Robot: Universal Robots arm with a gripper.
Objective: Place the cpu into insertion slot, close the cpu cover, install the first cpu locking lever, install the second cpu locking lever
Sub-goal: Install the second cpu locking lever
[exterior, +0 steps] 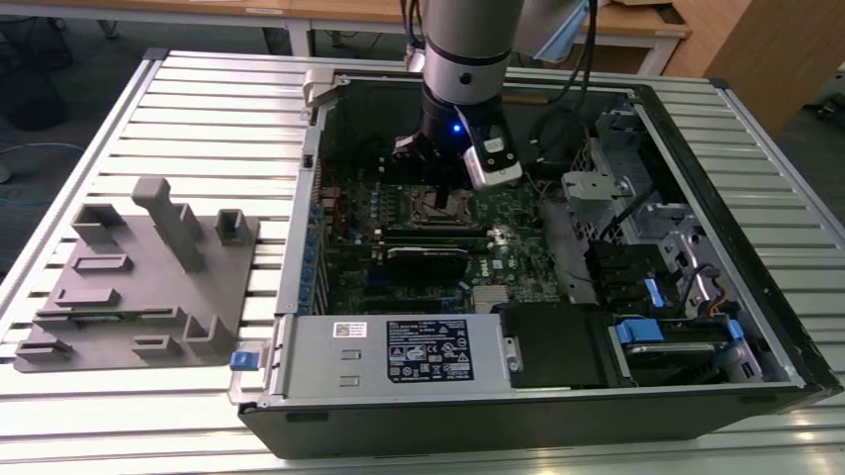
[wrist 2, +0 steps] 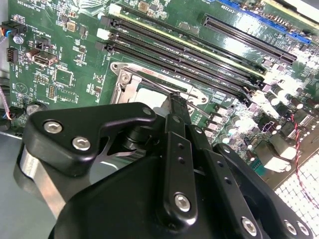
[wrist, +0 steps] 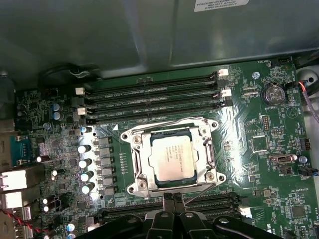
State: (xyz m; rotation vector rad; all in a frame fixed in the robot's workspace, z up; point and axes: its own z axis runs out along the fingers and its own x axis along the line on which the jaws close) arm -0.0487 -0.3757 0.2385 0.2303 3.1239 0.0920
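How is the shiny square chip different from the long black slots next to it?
The chip is square and pale silver; the long black slots are thin, dark strips. The chip sits inside a silver metal frame; the slots lie bare in parallel rows. There is one chip but several slots. Both sit flat on the green circuit board.

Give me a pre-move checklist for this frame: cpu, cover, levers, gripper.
1. Cpu seated flat in the slot: ok, its pale top lies level inside the frame.
2. Cover closed over the cpu: ok, frame lies flat around the chip.
3. Lever latched: not ok, a thin wire lever stands slanted off the socket edge, right at the gripper tips.
4. Other lever latched: cannot tell.
5. Gripper holding the lever: cannot tell; its tips sit together at the socket's edge.
6. Memory slots clear of the gripper: ok.
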